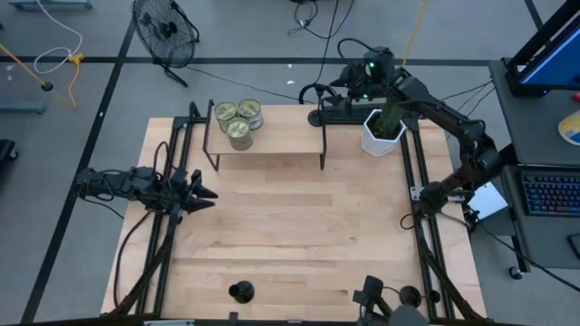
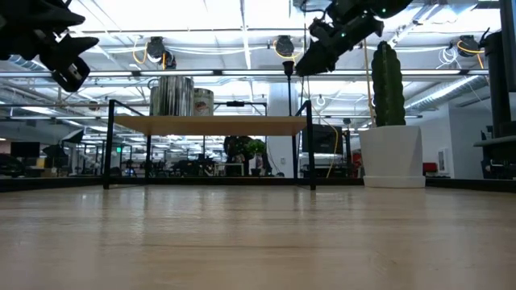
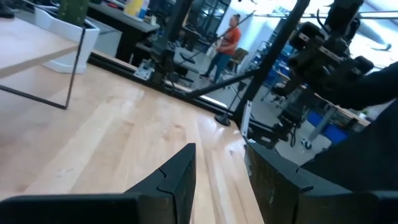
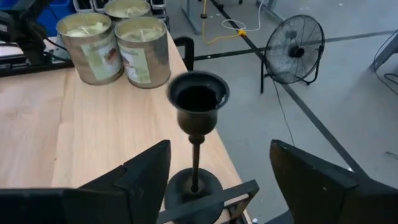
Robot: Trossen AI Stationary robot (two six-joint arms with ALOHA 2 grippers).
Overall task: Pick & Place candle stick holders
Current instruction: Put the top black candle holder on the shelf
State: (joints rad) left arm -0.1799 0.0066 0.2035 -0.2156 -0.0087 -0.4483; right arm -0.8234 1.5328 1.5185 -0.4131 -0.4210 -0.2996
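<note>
With its two dark fingers spread wide, the right gripper [image 4: 217, 177] stands open just short of a black candle stick holder [image 4: 196, 146] without gripping it: the thin stem rises beyond the gap between the fingers, clear of both, and the cup top stands upright above them. Its round base rests at the end of the small raised shelf [image 1: 272, 143], close to the shelf's edge. From above, this gripper [image 1: 319, 98] hangs by that end of the shelf, the end nearer the white planter [image 1: 381, 138].

Three candle tins [image 4: 115, 46] sit clustered at the shelf's other end, well apart from the holder. Each carries a pale paper label, but the writing on them is too small to read.

The right arm [image 1: 444, 122] reaches in from the table's right side, bends at the elbow and passes over the planter and its green cactus [image 2: 387, 74] to arrive at the shelf; in the low view its wrist tilts downward above the shelf's end.

A second candle stick holder [image 1: 241, 292] stands on the wooden table [image 1: 299, 226] near the front edge, far from the shelf. A third [image 1: 410, 295] shows near the front right corner.

The left gripper [image 1: 203, 195] hovers over the table's left edge, well in front of the shelf, its arm stretched level. Its fingers [image 3: 180, 180] stand partly apart with nothing between them.

Beyond the table, a floor fan [image 1: 166, 30] stands on the grey floor behind the shelf, and a person in an orange top [image 3: 230, 40] shows far off in the room.
</note>
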